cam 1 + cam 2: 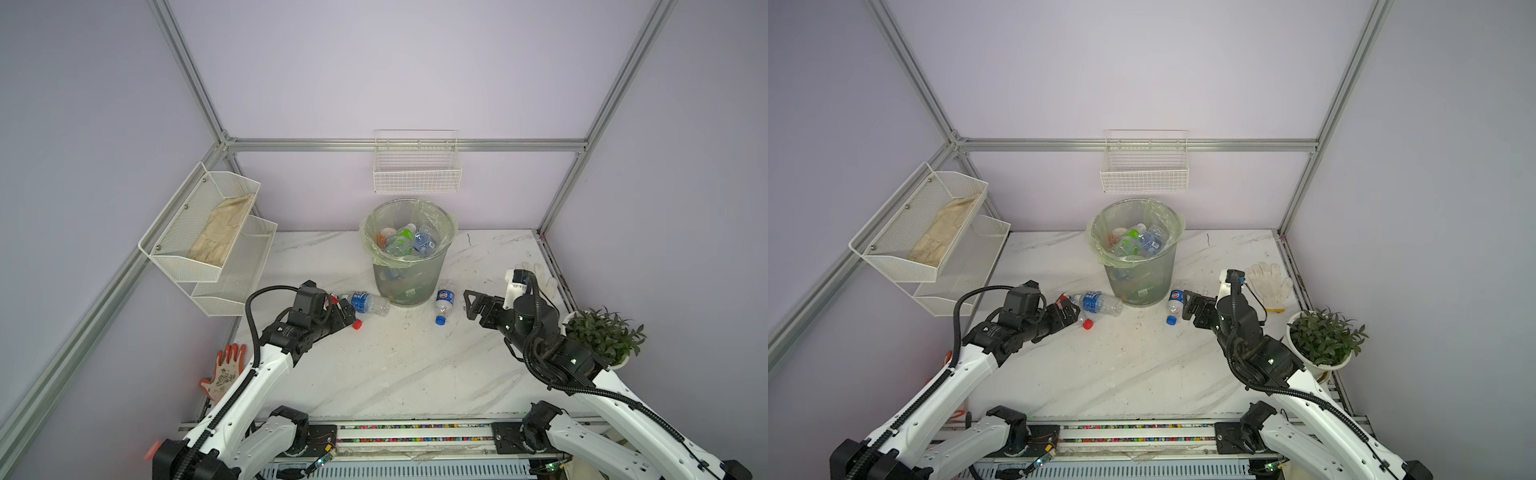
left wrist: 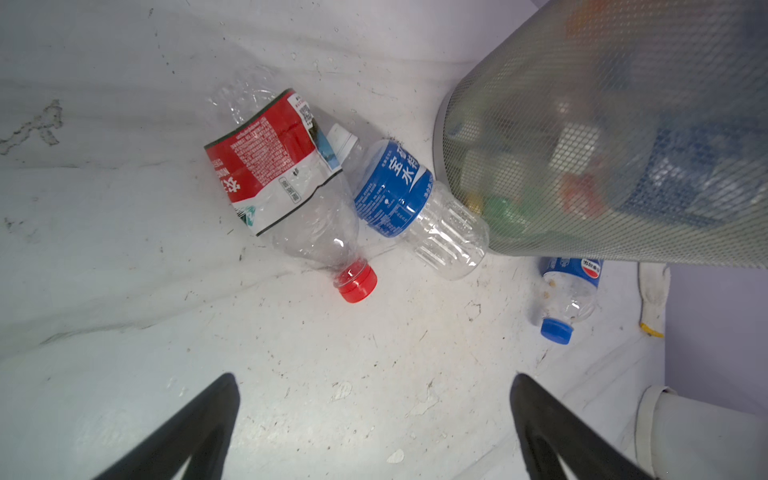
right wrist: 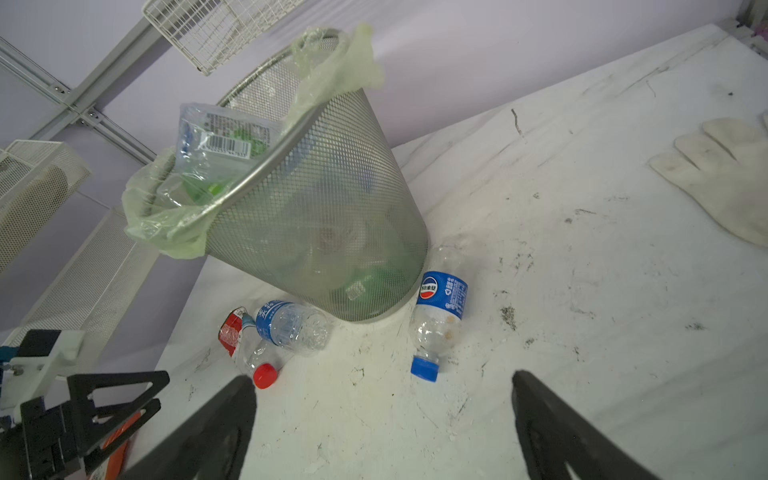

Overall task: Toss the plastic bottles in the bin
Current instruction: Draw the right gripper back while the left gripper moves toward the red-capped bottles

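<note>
Grey mesh bin by the middle of the marble tabletop's back edge, heaped with plastic bottles. At its foot, lying flat: crushed red-label bottle touching blue-label bottle, the latter seemingly against the bin wall; Pepsi bottle on the side toward the right edge. Left gripper spread wide, empty, just short of the red-label bottle. Right gripper likewise wide, empty, near the Pepsi bottle.

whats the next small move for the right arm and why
Probably lower the open right gripper onto the clear plastic bottle with the blue label and blue cap: it lies on the white marble table beside the round grey mesh bin, directly ahead of the empty gripper.
</note>
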Robot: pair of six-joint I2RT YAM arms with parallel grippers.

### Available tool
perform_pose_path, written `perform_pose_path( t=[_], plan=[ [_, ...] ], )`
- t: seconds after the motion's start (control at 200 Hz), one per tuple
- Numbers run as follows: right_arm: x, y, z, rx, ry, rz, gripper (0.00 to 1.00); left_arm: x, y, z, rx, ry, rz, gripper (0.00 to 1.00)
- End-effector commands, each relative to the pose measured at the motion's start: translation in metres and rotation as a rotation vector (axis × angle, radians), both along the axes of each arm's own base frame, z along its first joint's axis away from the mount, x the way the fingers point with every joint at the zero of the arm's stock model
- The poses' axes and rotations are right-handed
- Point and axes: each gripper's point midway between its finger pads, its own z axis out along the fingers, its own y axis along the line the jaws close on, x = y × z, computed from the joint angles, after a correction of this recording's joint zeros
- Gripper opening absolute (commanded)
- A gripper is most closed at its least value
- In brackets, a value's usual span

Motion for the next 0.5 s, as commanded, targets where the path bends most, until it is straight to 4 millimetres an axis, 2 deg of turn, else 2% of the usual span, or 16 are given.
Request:
perform_pose_path(
  t=[0.0,0.26,0.495],
  plan=[
    [-0.008,-0.004,-0.012,0.035,0.038,-0.011,0.97,0.025,-0.008,0.022,-0.129,-0.073,-0.002,1.00],
    [-0.018,-0.009,-0.036,0.028,0.090,-0.011,0.97,0.041,0.020,-0.009,-0.181,0.010,0.107,1.00],
    [-0.023,-0.012,-0.045,0.039,0.101,-0.014,0.97,0.048,0.041,-0.048,-0.186,0.095,0.173,1.00]
  ],
)
